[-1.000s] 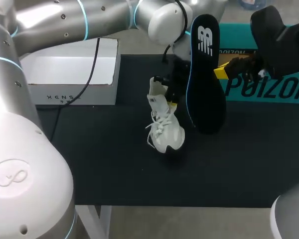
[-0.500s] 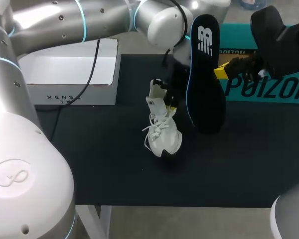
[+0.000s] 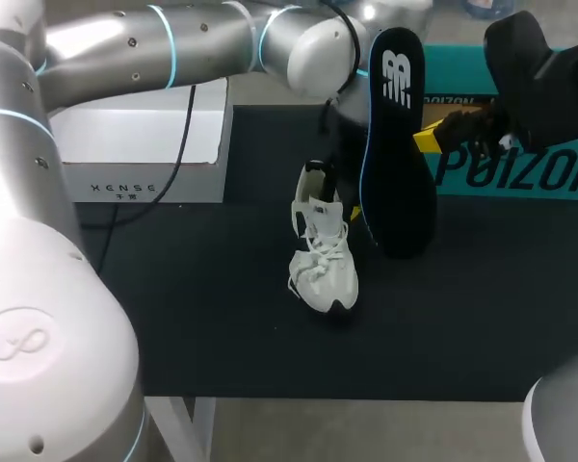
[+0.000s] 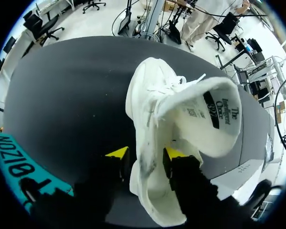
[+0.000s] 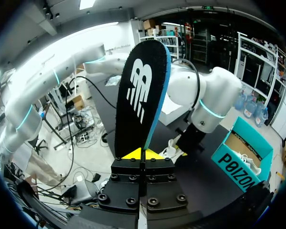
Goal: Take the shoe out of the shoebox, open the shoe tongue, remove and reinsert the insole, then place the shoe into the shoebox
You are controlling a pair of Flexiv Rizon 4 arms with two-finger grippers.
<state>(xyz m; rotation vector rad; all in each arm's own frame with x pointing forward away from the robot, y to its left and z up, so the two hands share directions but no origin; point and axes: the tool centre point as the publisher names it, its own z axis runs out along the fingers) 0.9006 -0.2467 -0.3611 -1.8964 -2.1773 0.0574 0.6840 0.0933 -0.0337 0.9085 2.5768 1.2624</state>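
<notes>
Now the left gripper (image 4: 145,155) is open around the heel wall of the white shoe (image 3: 323,265), one yellow tip inside and one outside. Against a second ago, that shoe sits slightly lower and further right at frame centre, over the black table (image 3: 212,318), toe toward the lower edge. The right gripper (image 5: 140,153) clamps the black insole (image 3: 397,144) upright at upper centre-right, unmoved. Counted: one shoe at centre, one insole, two boxes: a white box (image 3: 135,135) at upper left and a teal shoebox (image 3: 539,173) at upper right.

Far left on the black table (image 3: 173,318), sitting flat: a white box (image 3: 140,144), pushed right up by the back edge. Draped across its top and front, a thin black cable (image 3: 186,111).
</notes>
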